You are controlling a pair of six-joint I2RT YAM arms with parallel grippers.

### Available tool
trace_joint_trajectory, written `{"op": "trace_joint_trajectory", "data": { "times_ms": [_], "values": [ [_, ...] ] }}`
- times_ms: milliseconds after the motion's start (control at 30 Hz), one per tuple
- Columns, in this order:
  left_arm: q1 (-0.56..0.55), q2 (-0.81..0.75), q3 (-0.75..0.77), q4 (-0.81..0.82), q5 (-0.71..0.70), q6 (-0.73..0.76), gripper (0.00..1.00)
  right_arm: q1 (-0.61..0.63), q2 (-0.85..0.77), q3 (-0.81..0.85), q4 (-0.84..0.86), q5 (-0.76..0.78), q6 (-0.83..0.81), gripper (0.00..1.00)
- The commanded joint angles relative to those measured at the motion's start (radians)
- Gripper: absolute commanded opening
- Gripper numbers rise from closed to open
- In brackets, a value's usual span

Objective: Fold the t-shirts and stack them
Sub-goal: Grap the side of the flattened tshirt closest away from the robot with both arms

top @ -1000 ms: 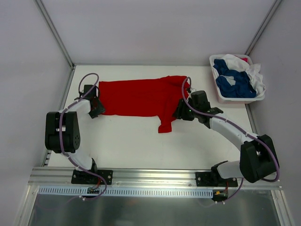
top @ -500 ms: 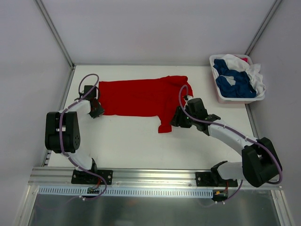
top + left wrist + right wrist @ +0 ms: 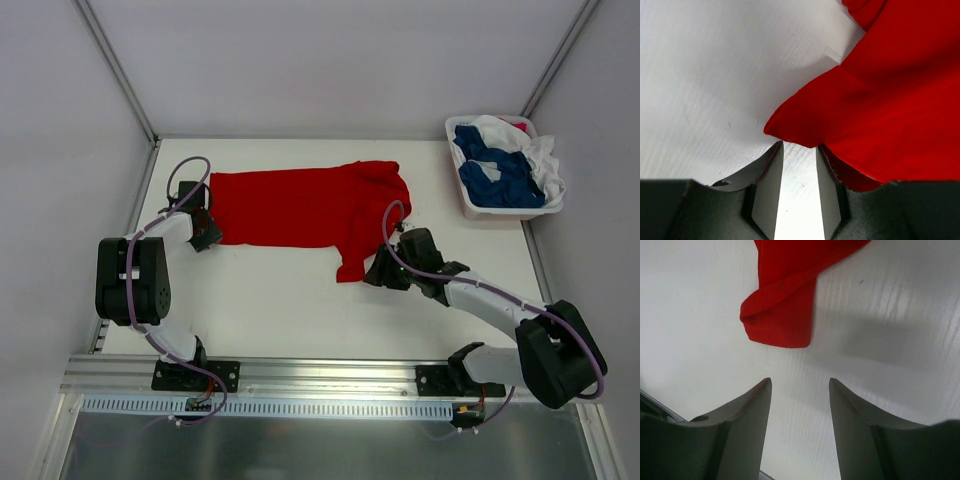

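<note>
Red t-shirt (image 3: 300, 205) lies spread flat on the desk (image 3: 270, 310). Its left corner sits just ahead of the left fingers (image 3: 767, 185) and laps over one tip. Its sleeve (image 3: 780, 320) ends short of the right fingers (image 3: 747, 415), not touching them. Bare desk lies open along the shirt's near side. The left fingers stand narrowly parted and the right fingers wide; neither pair grips anything.

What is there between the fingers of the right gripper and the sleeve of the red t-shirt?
Only bare white table: in the right wrist view the right gripper is open just short of the red t-shirt sleeve, not touching it.
</note>
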Motion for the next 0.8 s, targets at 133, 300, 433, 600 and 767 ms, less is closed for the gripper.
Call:
{"op": "trace_joint_trajectory", "data": {
  "times_ms": [133, 300, 433, 600, 767],
  "values": [
    [0.013, -0.019, 0.012, -0.010, -0.012, 0.011, 0.33, 0.028, 0.122, 0.123, 0.057, 0.015, -0.015, 0.53],
    [0.013, -0.018, 0.013, -0.010, -0.012, 0.013, 0.32, 0.062, 0.217, 0.234, 0.059, 0.002, -0.029, 0.52],
    [0.013, -0.013, 0.018, -0.009, -0.007, 0.017, 0.32, 0.096, 0.295, 0.301, 0.059, -0.002, -0.031, 0.52],
    [0.013, -0.007, 0.022, -0.010, -0.004, 0.019, 0.32, 0.122, 0.344, 0.348, 0.059, -0.007, -0.029, 0.50],
    [0.015, -0.008, 0.022, -0.010, -0.001, 0.019, 0.32, 0.137, 0.364, 0.362, 0.059, -0.002, -0.024, 0.50]
  ]
}}
